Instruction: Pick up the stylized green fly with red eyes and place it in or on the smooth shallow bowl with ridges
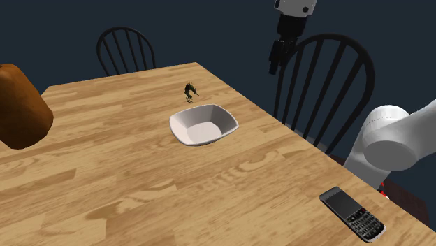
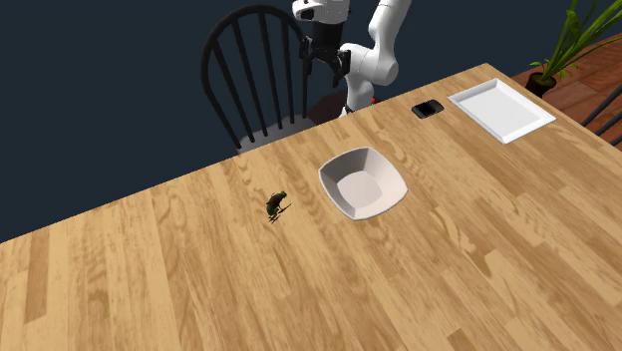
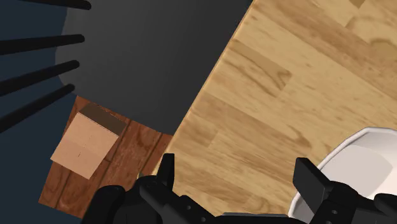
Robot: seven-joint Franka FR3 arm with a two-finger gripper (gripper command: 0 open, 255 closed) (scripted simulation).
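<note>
Over the wooden table (image 1: 140,175) edge, gripper: black two-finger gripper (image 3: 238,178), fingers spread, clasping nothing.
Bowl: white shallow bowl (image 1: 183,117), at the gripper's 8 o'clock in the shoulder view.
Fly: small dark-green fly (image 1: 190,90) on the tabletop, near the bowl's 11 o'clock.

**Three Cameras Ring One Wooden Worktop**

The shoulder view looks down from beside the white arm (image 1: 391,140), across the light wooden worktop (image 1: 140,189). The second exterior view faces that arm from the opposite side, high up. The wrist view peers steeply down past the black end effector (image 3: 237,173) at the worktop's edge. All three share the white squarish bowl (image 1: 203,124).
</note>
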